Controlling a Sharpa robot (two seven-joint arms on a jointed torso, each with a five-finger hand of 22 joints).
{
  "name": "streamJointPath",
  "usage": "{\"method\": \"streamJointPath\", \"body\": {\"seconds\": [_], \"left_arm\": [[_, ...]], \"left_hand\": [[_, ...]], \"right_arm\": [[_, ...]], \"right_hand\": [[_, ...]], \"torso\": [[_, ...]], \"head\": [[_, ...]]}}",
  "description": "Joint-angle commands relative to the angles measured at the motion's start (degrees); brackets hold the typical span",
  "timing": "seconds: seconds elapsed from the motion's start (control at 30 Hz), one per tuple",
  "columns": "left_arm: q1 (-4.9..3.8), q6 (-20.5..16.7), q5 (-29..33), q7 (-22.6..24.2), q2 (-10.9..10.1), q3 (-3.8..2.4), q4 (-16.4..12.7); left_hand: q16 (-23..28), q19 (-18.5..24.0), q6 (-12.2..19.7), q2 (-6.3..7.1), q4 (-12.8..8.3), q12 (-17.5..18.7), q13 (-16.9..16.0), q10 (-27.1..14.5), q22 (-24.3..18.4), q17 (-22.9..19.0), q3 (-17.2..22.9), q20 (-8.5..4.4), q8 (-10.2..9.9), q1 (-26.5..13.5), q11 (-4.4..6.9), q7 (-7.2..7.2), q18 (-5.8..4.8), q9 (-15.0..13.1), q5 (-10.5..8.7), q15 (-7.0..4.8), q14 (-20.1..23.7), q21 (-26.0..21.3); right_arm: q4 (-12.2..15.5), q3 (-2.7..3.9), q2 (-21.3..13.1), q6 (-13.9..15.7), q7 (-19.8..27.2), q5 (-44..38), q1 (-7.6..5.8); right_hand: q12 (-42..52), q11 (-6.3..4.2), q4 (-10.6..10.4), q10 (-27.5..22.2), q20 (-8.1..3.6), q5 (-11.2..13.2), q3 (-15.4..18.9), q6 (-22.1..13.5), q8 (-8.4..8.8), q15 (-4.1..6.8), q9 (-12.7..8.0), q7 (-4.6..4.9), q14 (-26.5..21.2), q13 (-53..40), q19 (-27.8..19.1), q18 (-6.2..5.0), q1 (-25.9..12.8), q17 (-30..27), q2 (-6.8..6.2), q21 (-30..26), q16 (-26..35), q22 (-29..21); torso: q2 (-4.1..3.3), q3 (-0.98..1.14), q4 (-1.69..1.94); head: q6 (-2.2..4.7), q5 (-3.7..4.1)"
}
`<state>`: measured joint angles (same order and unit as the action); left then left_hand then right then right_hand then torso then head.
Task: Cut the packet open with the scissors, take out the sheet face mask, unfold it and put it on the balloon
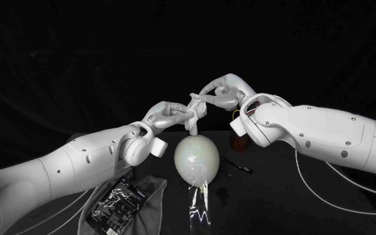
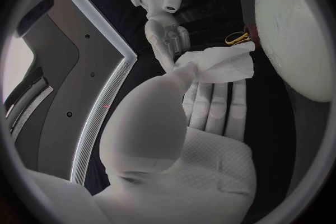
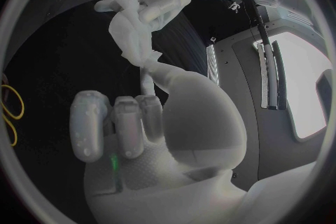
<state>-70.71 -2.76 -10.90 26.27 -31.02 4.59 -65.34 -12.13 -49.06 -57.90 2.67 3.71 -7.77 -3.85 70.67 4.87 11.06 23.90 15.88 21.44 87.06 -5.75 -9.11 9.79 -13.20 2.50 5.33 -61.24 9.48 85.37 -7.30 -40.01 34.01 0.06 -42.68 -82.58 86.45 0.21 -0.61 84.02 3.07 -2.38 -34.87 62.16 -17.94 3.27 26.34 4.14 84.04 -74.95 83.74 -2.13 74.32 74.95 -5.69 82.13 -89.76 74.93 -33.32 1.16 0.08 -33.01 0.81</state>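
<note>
- Sheet face mask [image 1: 195, 104] was held up in the air between both hands, directly above the balloon [image 1: 196, 158] and clear of it.
- Mask was still bunched and crumpled rather than spread flat, as seen in the left wrist view [image 2: 220, 64] and right wrist view [image 3: 129, 28].
- Left hand [image 1: 168, 116] pinched one end of the mask between thumb and fingers, with the rest of its fingers lying straight beneath the sheet [image 2: 210, 109].
- Right hand [image 1: 219, 92] gripped the other end, with the mask running down to its thumb in the right wrist view and the other fingers curled below.
- Balloon was pale and egg-shaped and stood upright on the black table [image 1: 298, 202], midway between the two arms.
- Packet [image 1: 116, 199] was dark with a pale print and lay on a grey cloth [image 1: 152, 191] at the left front of the table, well apart from the balloon.
- Scissors [image 2: 237, 39] showed as yellow handle loops just beside the balloon; the blades could not be made out with certainty.
</note>
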Motion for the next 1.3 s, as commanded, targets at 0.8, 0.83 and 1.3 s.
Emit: {"method": "streamJointPath", "body": {"seconds": [0.8, 0.83, 1.3], "left_arm": [[-0.05, -0.74, -2.78, -0.3, -0.95, -0.06, -0.54], [-0.05, -0.92, -2.81, -0.37, -1.02, -0.05, -0.52], [-0.05, -2.61, -3.44, -1.21, -1.12, -0.04, -0.76]], "left_hand": [[-0.28, -0.63, -0.07, 0.78, -0.49, 0.7, 0.13, 0.6, -0.21, 0.32, 0.95, 0.03, 0.73, 0.13, -0.1, 0.07, 0.77, -2.86, 0.25, -0.21, -0.29, 0.14], [-0.28, -0.63, -0.07, 0.8, -0.51, 0.71, 0.13, 0.61, -0.22, 0.33, 0.97, 0.03, 0.74, 0.14, -0.1, 0.07, 0.78, -2.87, 0.25, -0.21, -0.28, 0.14], [0.97, 0.47, 4.38, 4.22, -1.23, 3.87, 0.38, -3.25, -0.85, 0.48, 2.36, 0.46, -1.96, -0.8, -2.26, -2.17, 0.46, -1.72, 0.24, 1.27, 2.03, -0.81]], "right_arm": [[0.25, 0.07, -0.7, 2.16, 2.2, 3.75, -0.06], [0.26, 0.08, -0.7, 2.65, 2.45, 3.89, -0.06], [0.38, 0.36, -0.09, 8.99, 5.63, 5.78, -0.34]], "right_hand": [[0.54, -0.46, -0.08, 4.71, -0.25, -0.41, 0.38, -0.08, -0.54, 0.27, 2.7, -0.12, 5.96, -13.09, 2.56, 0.45, -0.36, 15.05, 0.4, 0.38, -0.24, 12.87], [0.54, -0.46, -0.08, 4.71, -0.25, -0.41, 0.38, -0.08, -0.54, 0.27, 2.7, -0.12, 5.96, -13.09, 2.56, 0.45, -0.36, 15.05, 0.4, 0.38, -0.24, 12.87], [1.9, -0.59, 0.5, 5.3, -0.35, -0.41, 0.2, -0.08, -1.02, 0.41, 3.0, -0.23, 5.96, -13.98, 2.99, 0.64, -0.06, 15.05, 0.49, 1.28, -0.24, 13.12]], "torso": [[-0.01, 0.03, -0.02], [-0.01, 0.04, 0.0], [-0.01, 0.01, -0.05]], "head": [[0.2, 0.02], [0.25, 0.05], [0.76, 0.08]]}}
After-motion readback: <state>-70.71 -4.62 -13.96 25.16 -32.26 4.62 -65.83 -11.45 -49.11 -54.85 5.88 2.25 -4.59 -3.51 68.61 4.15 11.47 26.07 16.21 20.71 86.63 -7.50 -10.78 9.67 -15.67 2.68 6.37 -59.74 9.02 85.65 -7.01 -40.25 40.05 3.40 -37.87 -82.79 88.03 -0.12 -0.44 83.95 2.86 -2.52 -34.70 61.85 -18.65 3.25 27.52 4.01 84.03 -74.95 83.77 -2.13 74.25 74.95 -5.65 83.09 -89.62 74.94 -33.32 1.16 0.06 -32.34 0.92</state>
